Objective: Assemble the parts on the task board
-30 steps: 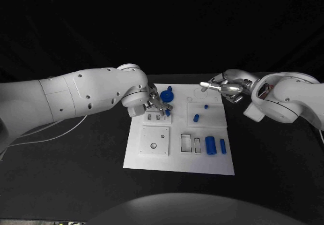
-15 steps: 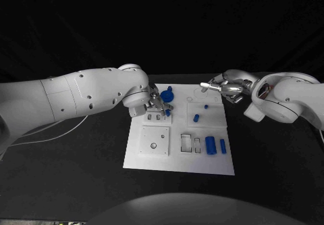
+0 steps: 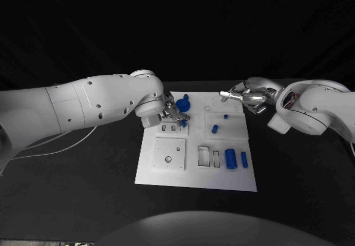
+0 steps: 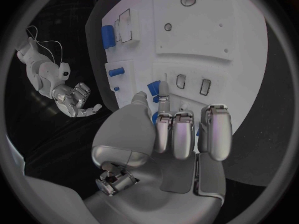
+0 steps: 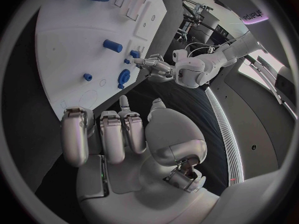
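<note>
White plastic forms the task board [image 3: 196,177], which you are seeing lying in the middle of the black table [image 3: 81,195]. Blue parts are sitting on it: a round part [image 3: 182,105] near the far edge, a small peg [image 3: 225,116] and a short cylinder [image 3: 215,128] toward the right edge, and a larger cylinder [image 3: 230,158] beside a slim bar [image 3: 244,160] toward the near right corner. Two rectangular slots [image 3: 208,157] are lying just left of the larger cylinder, and a raised square plate [image 3: 169,153] is occupying the near left area.

The left hand [image 3: 169,116] is hovering over the far left part of the board. In the left wrist view, its fingers [image 4: 185,134] are curling inward side by side, with one finger extending toward another small blue part [image 4: 153,88]; you cannot tell whether it is holding that part or only touching it.

The right hand [image 3: 245,97] is hanging beside the far right corner of the board. In the right wrist view, its fingers [image 5: 102,134] are curling in together with nothing between them.
</note>
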`<state>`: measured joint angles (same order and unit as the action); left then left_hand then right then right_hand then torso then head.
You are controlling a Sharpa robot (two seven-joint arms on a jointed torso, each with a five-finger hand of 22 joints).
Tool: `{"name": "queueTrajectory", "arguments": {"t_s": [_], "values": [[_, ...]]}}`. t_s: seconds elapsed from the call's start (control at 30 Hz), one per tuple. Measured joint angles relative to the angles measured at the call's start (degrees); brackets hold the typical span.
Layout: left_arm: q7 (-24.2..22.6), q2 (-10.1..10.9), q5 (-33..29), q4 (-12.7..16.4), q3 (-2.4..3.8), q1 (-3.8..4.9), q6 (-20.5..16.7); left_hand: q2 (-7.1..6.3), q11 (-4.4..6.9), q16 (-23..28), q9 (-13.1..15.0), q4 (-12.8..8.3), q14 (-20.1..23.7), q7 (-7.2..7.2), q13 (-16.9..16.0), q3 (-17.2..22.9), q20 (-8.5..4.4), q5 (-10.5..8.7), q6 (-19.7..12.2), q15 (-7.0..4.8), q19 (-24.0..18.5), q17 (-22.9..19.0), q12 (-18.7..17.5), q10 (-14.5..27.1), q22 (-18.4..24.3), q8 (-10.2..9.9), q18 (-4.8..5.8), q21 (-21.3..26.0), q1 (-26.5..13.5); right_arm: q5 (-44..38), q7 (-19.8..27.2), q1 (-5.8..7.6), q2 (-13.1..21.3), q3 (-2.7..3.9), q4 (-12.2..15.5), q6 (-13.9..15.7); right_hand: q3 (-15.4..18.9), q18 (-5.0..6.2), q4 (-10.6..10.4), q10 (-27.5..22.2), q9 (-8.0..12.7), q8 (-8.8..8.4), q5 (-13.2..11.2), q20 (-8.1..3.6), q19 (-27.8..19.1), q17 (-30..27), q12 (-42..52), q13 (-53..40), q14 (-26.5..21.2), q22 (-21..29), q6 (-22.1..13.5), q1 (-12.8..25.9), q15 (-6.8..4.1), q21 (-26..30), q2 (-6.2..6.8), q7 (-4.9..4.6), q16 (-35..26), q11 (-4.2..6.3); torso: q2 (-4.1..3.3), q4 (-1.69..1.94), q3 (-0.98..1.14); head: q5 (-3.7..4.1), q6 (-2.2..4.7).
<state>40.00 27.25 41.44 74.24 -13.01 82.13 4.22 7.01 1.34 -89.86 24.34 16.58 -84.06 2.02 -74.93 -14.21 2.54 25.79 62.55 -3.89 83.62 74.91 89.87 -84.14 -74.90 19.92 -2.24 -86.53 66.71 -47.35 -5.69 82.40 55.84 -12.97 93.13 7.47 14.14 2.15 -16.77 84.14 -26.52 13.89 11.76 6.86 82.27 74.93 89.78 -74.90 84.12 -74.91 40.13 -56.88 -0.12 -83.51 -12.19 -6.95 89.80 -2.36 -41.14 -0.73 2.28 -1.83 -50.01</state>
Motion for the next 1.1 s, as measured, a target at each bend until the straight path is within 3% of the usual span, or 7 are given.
{"name": "queueTrajectory", "arguments": {"t_s": [0.53, 0.8, 1.1], "values": [[0.0, -0.3, 0.0, -0.1, 0.0, -0.08, 0.0, -0.38, 0.62, 0.0, 2.9, 0.0, 0.0, -0.21, 0.0, 0.0, -0.21, 5.84, 0.2, -0.41, 0.2, 0.0, 0.0, 0.2, 0.0, 0.2, 0.0, 0.0, 1.9, 0.0, 0.0, -0.06, 0.0, -0.01, 0.0, -0.1, 0.3, 0.0, 0.3, 0.0, -0.2, 0.0, 0.3, -0.1, -0.5, 0.0, 0.0, -0.1, 0.0, 0.0, 0.6, -0.5, 0.0, 0.8, -0.53, -0.22, 0.0, 0.0, 0.02, 0.01, -0.03, -0.24, 0.0], [0.0, -0.4, 0.0, -0.3, 0.0, -0.14, 0.1, -0.38, 0.62, 0.0, 3.2, 0.0, 0.0, -0.32, 0.0, 0.0, -0.21, 6.05, 0.3, -0.41, 0.2, 0.0, 0.0, 0.2, 0.0, 0.2, 0.0, 0.0, 1.9, 0.0, 0.1, -0.07, 0.1, -0.01, 0.1, -0.1, 0.6, 0.0, 0.3, 0.0, -0.3, 0.0, 1.3, -0.11, -0.9, 0.0, 0.0, -0.1, 0.0, 0.0, 1.2, -1.1, 0.0, 1.1, -1.06, -0.06, 0.0, 0.0, 0.02, 0.02, -0.04, -0.25, 0.0], [0.0, -0.5, 0.0, -0.5, -0.02, -0.41, 0.2, -0.72, 0.82, 0.0, 4.7, -0.2, 0.2, -0.41, -0.2, 0.8, -0.42, 8.56, 0.4, -0.61, 0.0, 0.0, 0.0, 0.0, 0.0, 0.5, 0.0, 0.0, 3.0, 0.0, 0.2, -0.07, 0.1, -0.01, 0.1, -0.1, 0.6, -0.01, 0.3, 0.0, -0.3, 0.0, 2.0, -0.1, -1.3, 0.0, 0.0, -0.1, 0.0, 0.0, 1.4, -1.1, 0.0, 1.4, -1.06, -0.26, 0.0, 0.0, 0.02, 0.03, -0.06, -0.23, 0.0]]}}
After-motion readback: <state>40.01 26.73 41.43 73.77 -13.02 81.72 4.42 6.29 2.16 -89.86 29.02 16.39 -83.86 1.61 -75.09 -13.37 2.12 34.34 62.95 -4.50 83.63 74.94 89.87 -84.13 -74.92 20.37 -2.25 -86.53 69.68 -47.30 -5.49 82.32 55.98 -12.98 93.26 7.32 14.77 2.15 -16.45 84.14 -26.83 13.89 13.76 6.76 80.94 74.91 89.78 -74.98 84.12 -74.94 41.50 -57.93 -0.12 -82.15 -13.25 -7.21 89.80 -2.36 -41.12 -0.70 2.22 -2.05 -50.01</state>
